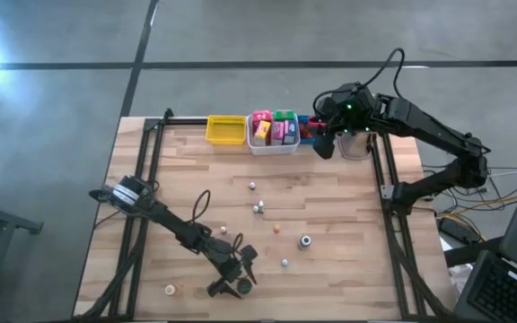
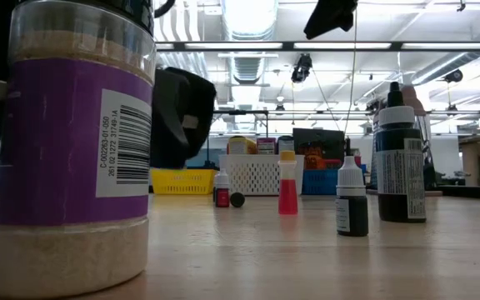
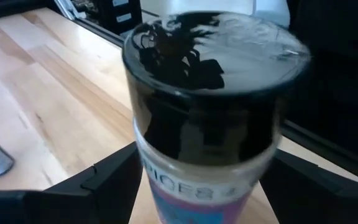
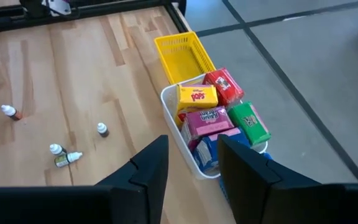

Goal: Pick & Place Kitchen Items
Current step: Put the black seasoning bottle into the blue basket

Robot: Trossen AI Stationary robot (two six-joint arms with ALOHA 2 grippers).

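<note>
A spice jar [image 3: 207,93] with a black lid and a purple label [image 2: 73,142] stands upright near the table's front edge [image 1: 241,287]. My left gripper [image 1: 236,276] is open, with one finger on each side of the jar's upper body. My right gripper [image 4: 191,162] hangs high over the bins at the far edge [image 1: 324,144], open by a narrow gap with nothing between its fingers. Below it, the white bin [image 4: 166,99] holds yellow, red, pink, green and blue packets [image 4: 219,118]. My left gripper has a finger [image 3: 107,180] close beside each side of the jar just under the lid [image 3: 148,168], coming in nearly level. I cannot tell whether either finger touches it. The jar stands on the table.
An empty yellow bin [image 1: 226,131] sits left of the white bin; a blue bin [image 1: 305,126] sits to its right, mostly under my right gripper. Several small dropper bottles [image 1: 258,208] [image 2: 287,185] and tiny pieces [image 1: 170,289] are scattered over the table's middle and front.
</note>
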